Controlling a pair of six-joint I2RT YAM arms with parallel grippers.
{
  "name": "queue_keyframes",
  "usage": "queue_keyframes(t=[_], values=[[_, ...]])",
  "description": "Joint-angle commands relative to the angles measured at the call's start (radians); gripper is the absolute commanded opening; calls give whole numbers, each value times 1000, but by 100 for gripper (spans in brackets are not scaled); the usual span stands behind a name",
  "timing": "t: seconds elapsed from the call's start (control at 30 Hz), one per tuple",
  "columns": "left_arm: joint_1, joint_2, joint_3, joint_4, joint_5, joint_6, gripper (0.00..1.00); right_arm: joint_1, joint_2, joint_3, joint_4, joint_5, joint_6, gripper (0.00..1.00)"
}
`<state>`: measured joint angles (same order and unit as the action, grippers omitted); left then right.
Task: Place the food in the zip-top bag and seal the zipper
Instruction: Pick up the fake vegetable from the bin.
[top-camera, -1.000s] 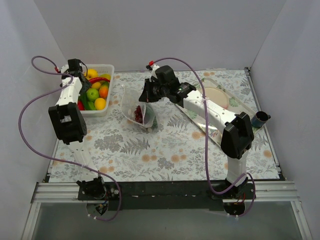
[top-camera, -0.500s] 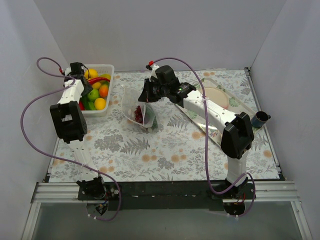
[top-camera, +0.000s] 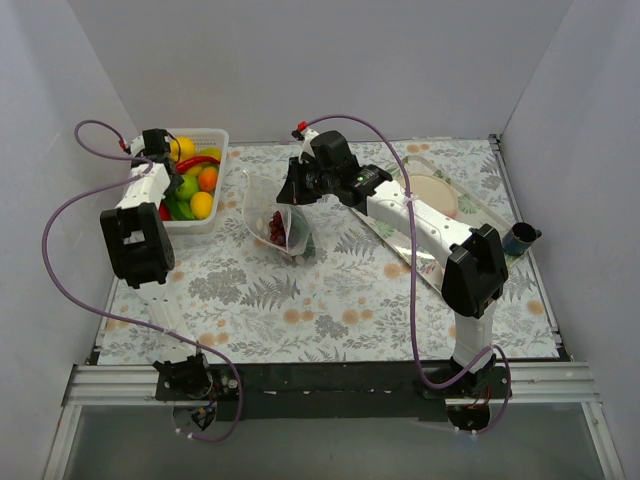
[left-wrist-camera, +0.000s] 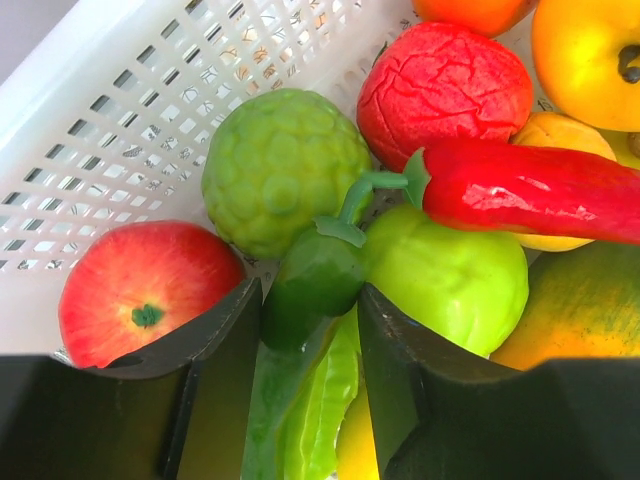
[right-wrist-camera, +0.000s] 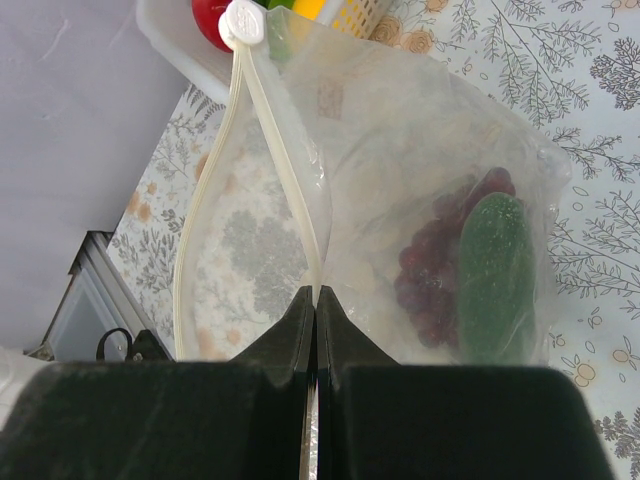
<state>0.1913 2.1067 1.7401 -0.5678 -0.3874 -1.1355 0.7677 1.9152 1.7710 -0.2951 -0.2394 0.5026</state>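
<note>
Left wrist view: my left tool (left-wrist-camera: 308, 292) stands part open inside the white basket (left-wrist-camera: 120, 100), its fingers flanking a dark green pepper (left-wrist-camera: 315, 268); I cannot tell whether they press it. Beyond lie a red apple (left-wrist-camera: 150, 285), a bumpy green fruit (left-wrist-camera: 280, 165) and a red chili (left-wrist-camera: 530, 190). My right tool (right-wrist-camera: 316, 300) is clamped on the zipper (right-wrist-camera: 285, 170) of the zip-top bag (right-wrist-camera: 400, 150); grapes (right-wrist-camera: 430, 270) and a cucumber (right-wrist-camera: 495, 270) sit inside.

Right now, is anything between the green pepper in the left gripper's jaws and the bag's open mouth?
Only the wall of the basket, which the green pepper between the jaws of the left gripper must be lifted over. Past it the table looks bare up to the zip-top bag, whose mouth the right gripper holds open by the zipper.
</note>
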Motion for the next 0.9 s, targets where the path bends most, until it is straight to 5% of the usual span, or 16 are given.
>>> queue_keyframes(t=[0.0, 0.1, 0.23, 0.43, 0.53, 0.7, 0.87], values=[[-1, -48, -36, -7, -17, -18, 29, 1, -22, 30, 14, -6, -1, 1], [-1, -70, -40, 8, -28, -9, 25, 1, -22, 31, 13, -6, -1, 1], [-1, -57, -42, 5, -70, 9, 49, 1, -24, 36, 10, -8, -3, 1], [-1, -30, -74, 14, -96, -3, 50, 1, -16, 50, 1, -14, -6, 1], [-1, -33, -70, 22, -87, -7, 44, 1, -18, 53, -4, -9, -7, 1], [-1, -73, 1, 14, -71, 14, 18, 2, -22, 53, -4, -8, -7, 1], [-1, -111, 76, -27, -84, 65, 9, 7, -15, 65, -15, -9, -7, 1]])
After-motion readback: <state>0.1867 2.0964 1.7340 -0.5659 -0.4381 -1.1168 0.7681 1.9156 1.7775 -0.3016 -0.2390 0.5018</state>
